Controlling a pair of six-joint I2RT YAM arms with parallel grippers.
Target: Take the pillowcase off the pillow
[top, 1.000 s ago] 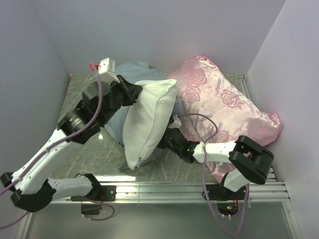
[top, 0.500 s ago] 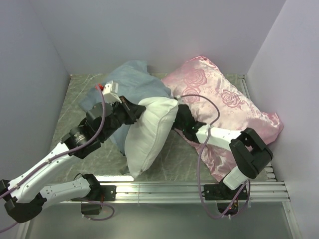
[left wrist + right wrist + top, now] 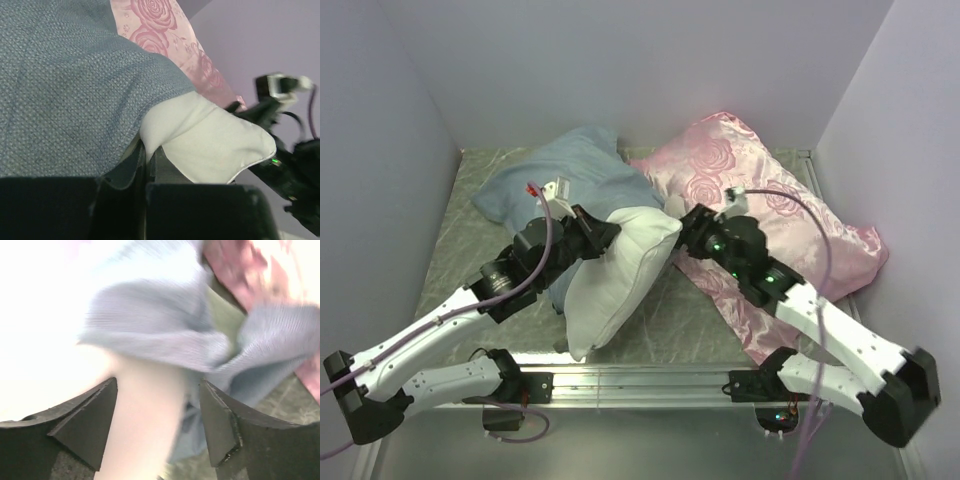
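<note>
The plain white pillow [image 3: 617, 278] stands tilted on its near end at the middle of the green marbled table [image 3: 695, 318]. It is mostly out of the pillowcase [image 3: 570, 175], which shows only its grey-blue inside and lies bunched to the far left, one fold running down along the pillow's left side. From above, the pillow's far right corner is bare. The left wrist view shows the same: the woven case lies behind the pillow, so that a white corner stands out in front of the fabric. The left gripper [image 3: 598, 238] sits at the pillow's far left edge, where white meets grey-blue. Its own camera shows its dark fingers [image 3: 200, 212] pressed nearly together, clamped on the white fabric of the pillow that runs down between them. The right gripper [image 3: 687, 228] is at the pillow's far right corner, jaws spread wide. Its blurred wrist view shows white pillow filling the gap between the fingers [image 3: 85, 432] and crumpled grey-blue cloth beyond, though whether the pads touch the pillow cannot be told. The pink satin rose-patterned cushion [image 3: 775, 200] lies to the right, its far left end just beside the case.
</note>
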